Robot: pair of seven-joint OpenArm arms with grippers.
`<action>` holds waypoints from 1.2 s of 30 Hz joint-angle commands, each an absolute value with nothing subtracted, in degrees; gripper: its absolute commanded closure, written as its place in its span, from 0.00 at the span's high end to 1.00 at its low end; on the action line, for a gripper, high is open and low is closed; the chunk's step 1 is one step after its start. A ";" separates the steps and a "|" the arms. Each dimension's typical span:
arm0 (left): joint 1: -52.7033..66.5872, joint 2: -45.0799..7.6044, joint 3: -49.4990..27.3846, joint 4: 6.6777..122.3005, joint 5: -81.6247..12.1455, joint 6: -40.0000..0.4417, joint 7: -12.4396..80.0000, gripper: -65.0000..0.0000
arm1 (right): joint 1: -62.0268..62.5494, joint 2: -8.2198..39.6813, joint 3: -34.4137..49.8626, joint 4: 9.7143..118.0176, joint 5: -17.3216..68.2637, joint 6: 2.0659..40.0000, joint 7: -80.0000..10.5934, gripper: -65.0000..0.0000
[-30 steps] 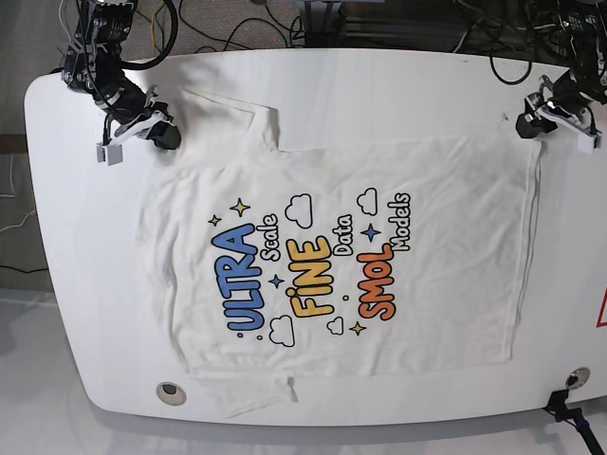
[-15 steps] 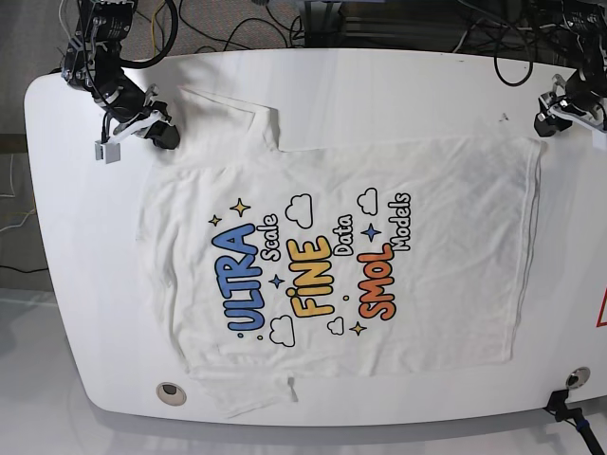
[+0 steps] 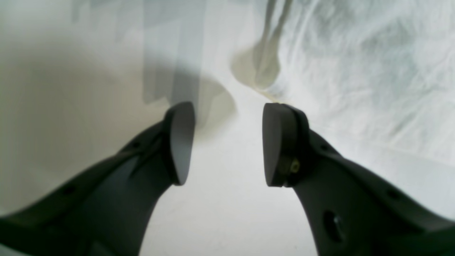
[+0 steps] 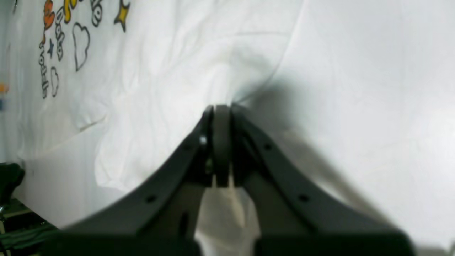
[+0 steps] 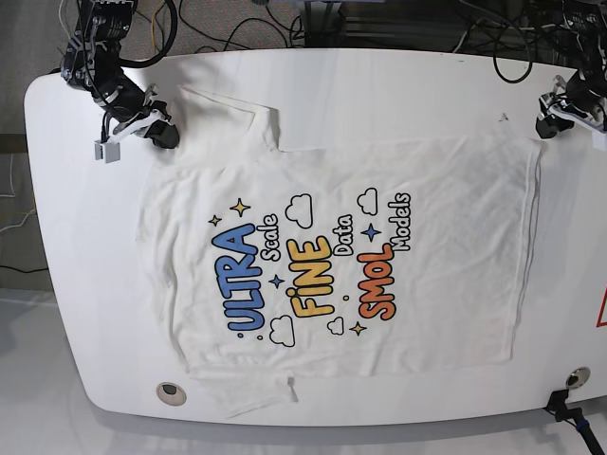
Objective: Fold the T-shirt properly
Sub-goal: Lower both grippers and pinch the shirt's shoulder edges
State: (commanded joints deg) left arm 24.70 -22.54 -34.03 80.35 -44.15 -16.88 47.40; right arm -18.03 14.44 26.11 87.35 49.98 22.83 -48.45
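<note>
The large white short-sleeved cotton T-shirt (image 5: 341, 261) lies spread flat, print side up, on the white rounded desk (image 5: 76, 284), covering most of its middle. Only the base view shows the whole garment: blue "ULTRA", yellow "FINE" and orange "SMOL" lettering run vertically, with clouds and stars around them. One sleeve reaches towards the far edge of the desk; the other lies rumpled at the near edge. A round grommet (image 5: 170, 391) is set in the desk near that lower sleeve.

The left wrist view supplies what the base view cannot: the left gripper (image 3: 227, 142) has its jaws well apart with nothing between them, hovering over bare desk just beside a puckered edge of the cloth. In the base view this gripper sits at the desk's far corner, just beyond the shirt's corner.

The right wrist view shows the right gripper (image 4: 221, 142) with its jaws pressed together; wrinkled white fabric lies under and around the tips, but whether cloth is pinched between them cannot be told. Part of the print appears at that view's upper left. The fabric is creased throughout, with soft wrinkles near both grippers
</note>
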 joint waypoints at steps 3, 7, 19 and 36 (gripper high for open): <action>23.96 -22.89 -34.96 80.54 -46.41 -17.79 43.97 0.44 | -18.03 14.28 26.24 87.07 49.82 22.89 -48.43 0.00; 23.26 -21.97 -34.82 77.67 -48.84 -18.04 43.72 0.44 | -18.25 14.19 26.23 87.03 50.10 23.08 -48.46 0.00; 21.84 -21.69 -30.97 75.71 -50.22 -18.08 42.61 0.43 | -18.19 14.00 26.22 87.20 50.56 23.03 -48.33 0.00; 19.47 -22.06 -32.27 77.45 -53.81 -20.37 45.94 0.48 | -17.91 13.85 26.29 87.51 47.86 22.45 -49.02 0.00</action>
